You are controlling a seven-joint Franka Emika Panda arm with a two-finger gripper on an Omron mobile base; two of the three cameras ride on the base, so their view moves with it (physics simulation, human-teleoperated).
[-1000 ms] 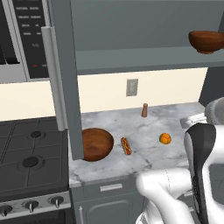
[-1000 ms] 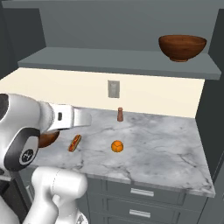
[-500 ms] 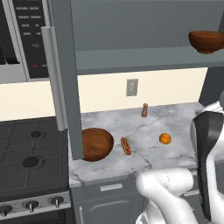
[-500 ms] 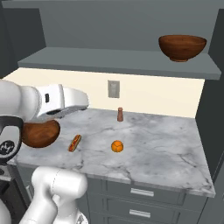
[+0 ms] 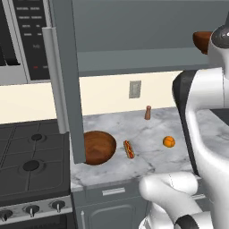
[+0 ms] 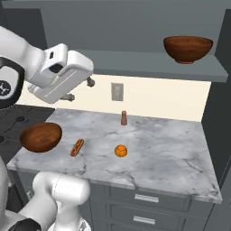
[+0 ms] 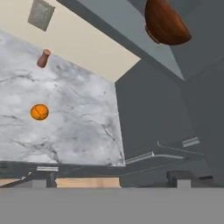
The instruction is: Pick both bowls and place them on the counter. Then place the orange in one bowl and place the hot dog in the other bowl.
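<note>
One reddish-brown bowl (image 6: 40, 136) (image 5: 98, 147) sits on the marble counter (image 6: 158, 153) at its left end, beside the stove. The other bowl (image 6: 187, 48) (image 7: 164, 24) stands on the grey shelf above the counter's right part. On the marble lie the hot dog (image 6: 77, 147) (image 5: 129, 149), just right of the counter bowl, and the orange (image 6: 120, 150) (image 5: 168, 142) (image 7: 39, 112) further right. My gripper (image 6: 80, 89) hangs high over the counter's left part, open and empty, well to the left of the shelf bowl and a little lower than it.
A small brown shaker (image 6: 123, 118) (image 7: 43, 58) stands near the back wall under a wall outlet (image 6: 117, 91). The black stovetop (image 5: 31, 156) borders the counter on the left. A grey cabinet side (image 6: 216, 113) closes the counter's right end.
The hand has risen from just above the counter bowl to high above the counter, tilting toward the shelf. The jaws stay open. Nothing on the counter moved.
</note>
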